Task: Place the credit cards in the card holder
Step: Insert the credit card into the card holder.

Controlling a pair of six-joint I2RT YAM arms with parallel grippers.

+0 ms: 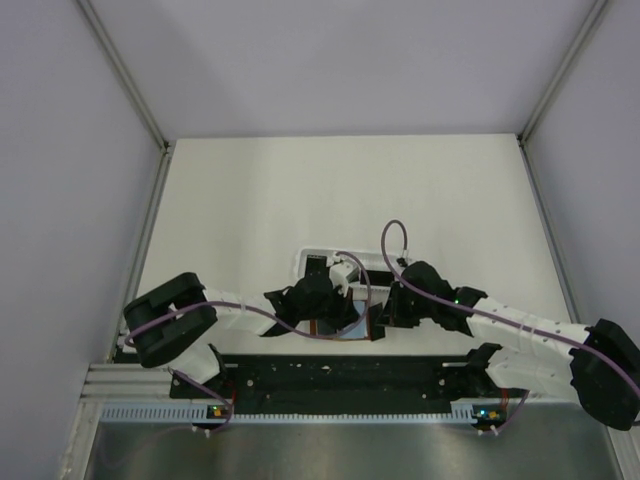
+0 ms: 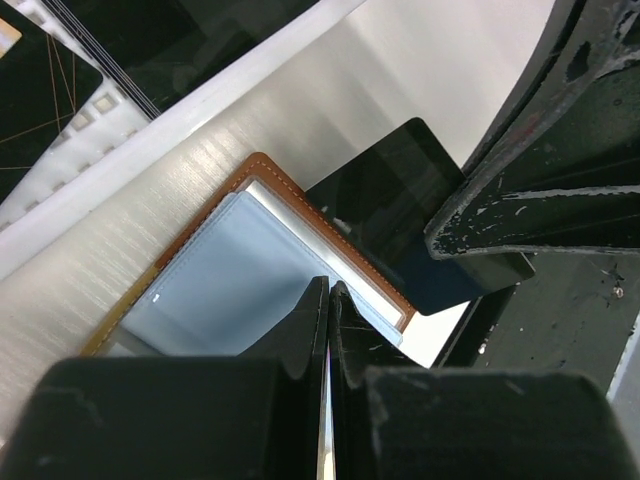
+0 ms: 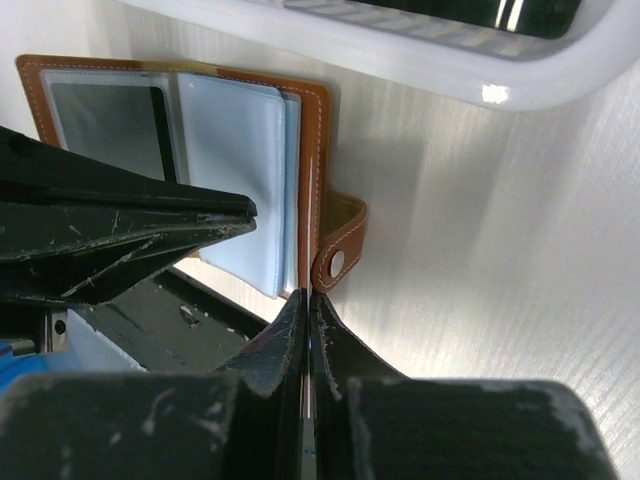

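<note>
Setting: two arms are meeting low over the near middle of the pale table [image 1: 250, 200].
Card holder [image 3: 310, 130]: brown leather, lying open and flat on the table just in front of the white slotted basket [image 2: 150, 115], with its bluish pockets [image 2: 230, 280] facing up.
Clasp tab [image 3: 340, 255]: sticking out from the holder's right stitched edge, snap stud showing.
Left gripper [image 2: 328, 305]: fingers are pressing flat together with no gap and nothing visibly held; the tips are sitting over a bluish pocket, close to the stitched border.
Right gripper [image 3: 308, 305]: fingers are closed tight on the thin black card, seen edge-on; the tips are meeting the holder's right edge just beside the clasp tab.
Black card [image 2: 395, 205]: held in the right gripper's fingers at the holder's far stitched edge in the left wrist view, one end hidden under the right gripper's body; I cannot tell whether it is tucked into a pocket.
Dark card [image 3: 105, 125]: showing behind a clear pocket on the holder's left leaf in the right wrist view; it is not the same card.
Spare cards [image 2: 40, 110]: black, sitting inside the basket.
</note>
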